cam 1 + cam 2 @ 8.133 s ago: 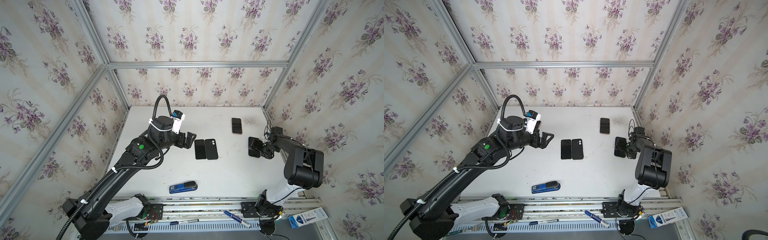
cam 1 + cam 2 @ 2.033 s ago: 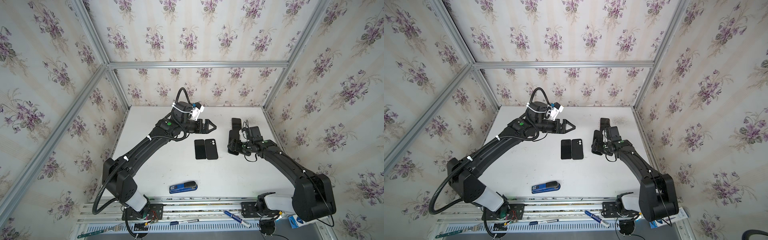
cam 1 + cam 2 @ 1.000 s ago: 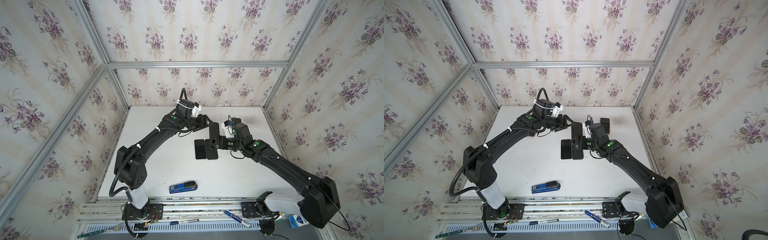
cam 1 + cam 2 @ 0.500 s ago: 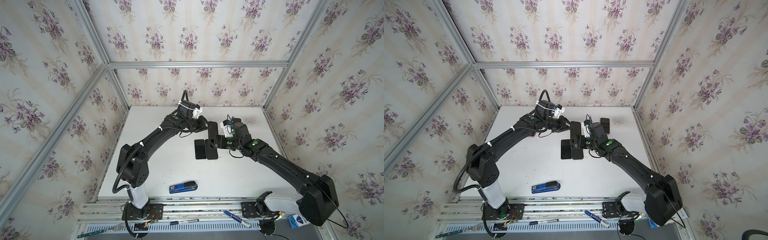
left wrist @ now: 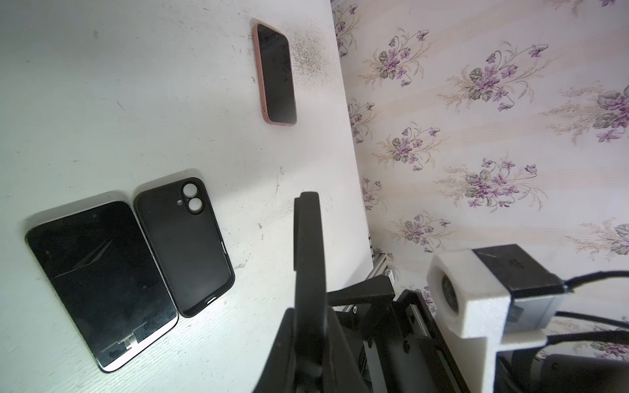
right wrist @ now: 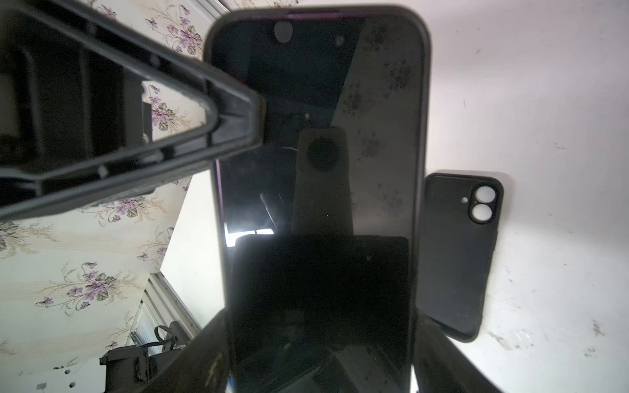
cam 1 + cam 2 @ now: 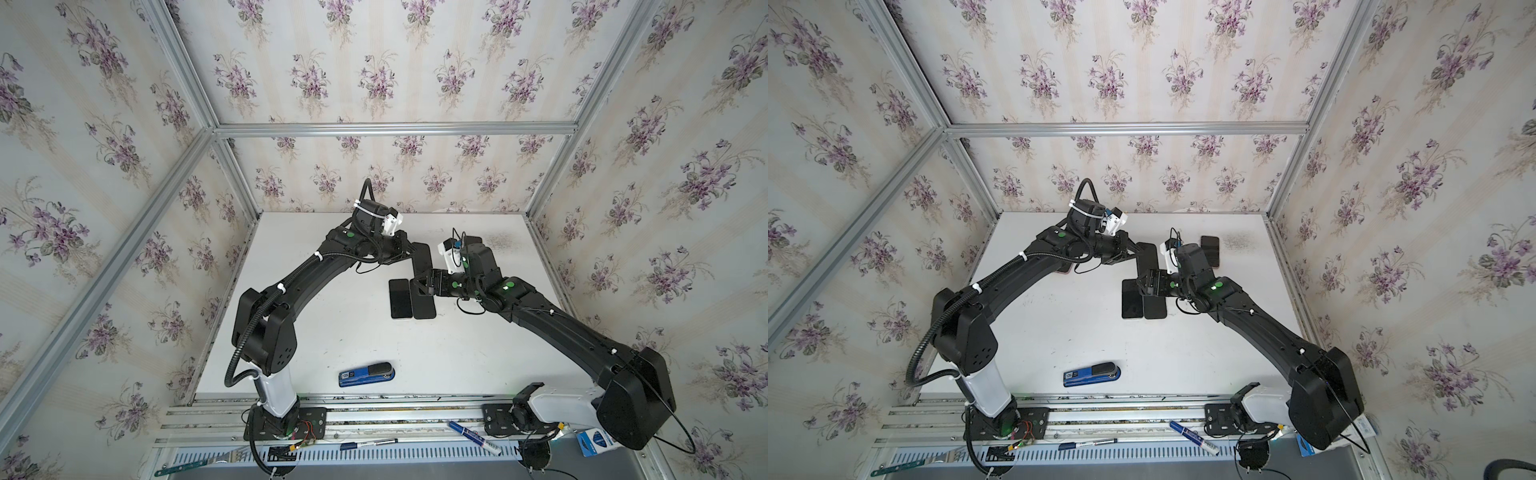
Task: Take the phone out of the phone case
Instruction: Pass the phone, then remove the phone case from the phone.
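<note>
— Was the phone (image 6: 320,170) out of its case (image 6: 421,102)?
— No. Right end effector (image 7: 423,286) clasped it aloft, near the spare case (image 6: 459,255); left end effector (image 7: 413,249) was pinched shut on its upper edge. All the peeling remained.

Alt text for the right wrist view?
A cased phone fills the frame, screen toward the camera, held across its width by the right tool; the left tool pinches a side edge nearer its front-camera end. An empty case lies behind on the white table.
</note>
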Action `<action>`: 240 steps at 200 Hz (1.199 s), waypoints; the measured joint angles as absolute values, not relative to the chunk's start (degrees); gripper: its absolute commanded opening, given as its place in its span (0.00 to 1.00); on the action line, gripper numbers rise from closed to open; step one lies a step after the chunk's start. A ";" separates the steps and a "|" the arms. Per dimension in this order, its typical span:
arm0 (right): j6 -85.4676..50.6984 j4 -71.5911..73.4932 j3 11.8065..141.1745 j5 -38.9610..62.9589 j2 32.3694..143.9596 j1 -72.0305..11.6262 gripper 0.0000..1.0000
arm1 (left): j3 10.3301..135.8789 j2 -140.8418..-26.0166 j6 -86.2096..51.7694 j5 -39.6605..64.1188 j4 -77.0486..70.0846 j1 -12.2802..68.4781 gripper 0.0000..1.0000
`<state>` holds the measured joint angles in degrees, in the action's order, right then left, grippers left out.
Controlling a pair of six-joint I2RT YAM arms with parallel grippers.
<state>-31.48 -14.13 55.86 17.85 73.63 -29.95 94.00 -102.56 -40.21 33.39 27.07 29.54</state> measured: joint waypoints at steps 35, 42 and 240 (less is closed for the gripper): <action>-31.66 -8.43 57.52 18.09 71.75 -30.06 0.75 | 97.80 -99.70 -41.10 35.94 28.91 26.06 0.00; -31.70 -7.03 58.13 18.04 71.33 -30.15 0.78 | 98.67 -98.91 -41.43 36.58 29.19 25.17 0.00; -71.64 30.59 63.92 24.49 84.05 -29.43 0.77 | 99.74 -86.56 -56.62 29.91 9.89 15.00 0.00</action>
